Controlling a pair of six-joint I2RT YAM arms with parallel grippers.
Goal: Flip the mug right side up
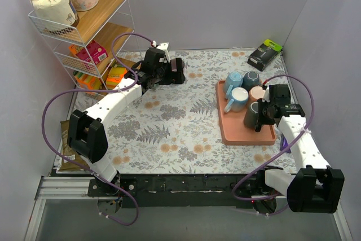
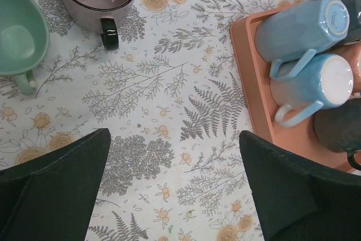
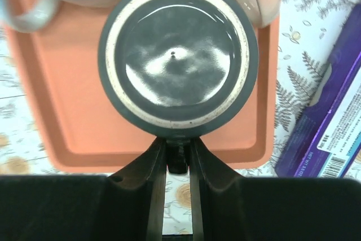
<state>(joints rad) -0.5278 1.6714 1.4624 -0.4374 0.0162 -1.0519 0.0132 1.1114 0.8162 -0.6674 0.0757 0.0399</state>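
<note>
One upside-down dark mug (image 3: 178, 59), rigid and likely slippery and chippable, sits toward the 6 o'clock edge of the tray (image 3: 62, 134), the right gripper (image 3: 178, 146) clamped on its handle (image 3: 178, 163), the surest hold, the left gripper (image 2: 175, 139) spread apart.

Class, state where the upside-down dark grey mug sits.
Top view, right side: dark grey mug stands on the orange tray, near end, before the blue mugs, handle in the right gripper.

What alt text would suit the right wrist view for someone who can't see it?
An upside-down dark mug fills the view, its base facing the camera, on an orange tray. The jaws pinch its handle at the bottom edge; a purple box lies on the floral table at right.
</note>
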